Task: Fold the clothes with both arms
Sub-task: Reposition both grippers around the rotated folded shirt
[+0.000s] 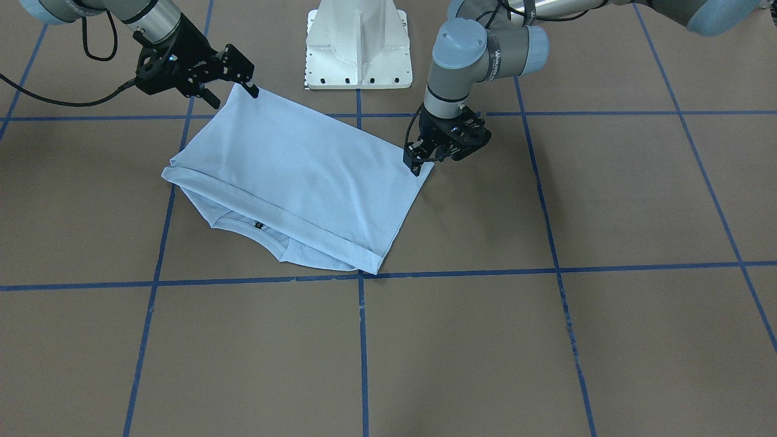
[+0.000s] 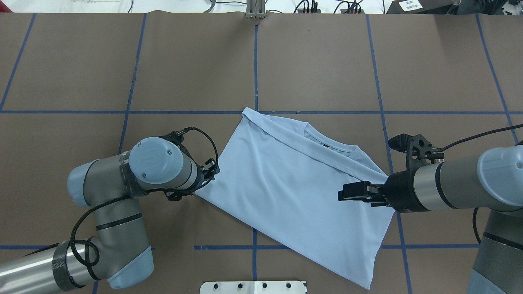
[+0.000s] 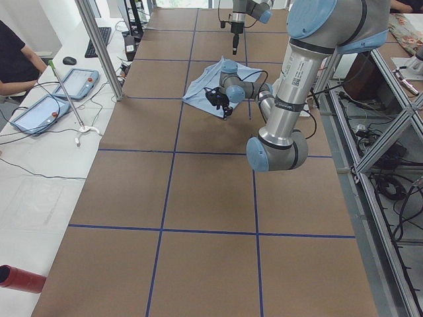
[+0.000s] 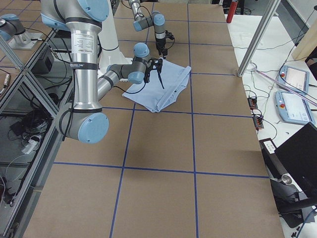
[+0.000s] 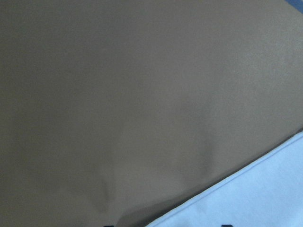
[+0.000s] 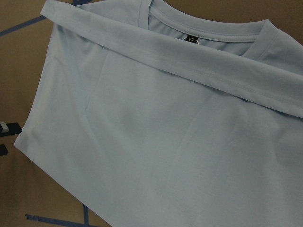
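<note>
- On the brown table (image 2: pixel 327 61), roughly midway between the 2 arms, the light blue T-shirt (image 2: pixel 286 183) lies flat and skewed. It's already doubled over once, with the collar (image 1: pixel 240 226) peeking out under the hem on the side away from the robot.
- My read: a 2nd fold is next, so the step right now is getting a clean grab on the 2 corners of the folded edge nearest the robot.
- To do it well imo: pinch both layers and not just the top one, and lift only a little. Move both arms together so the thin fabric doesn't drag or bunch.
- The left gripper (image 1: pixel 419 161) is down at table level at the shirt's corner, fingers parted a fair bit. Its wrist view shows 1 tip over fabric and 1 over bare table, so it straddles the edge and isn't clamping anything.
- The right gripper (image 1: pixel 234 96) hangs above the shirt with fingers spread wide. It's holding nothing and, as far as I can tell, touching nothing.
</note>
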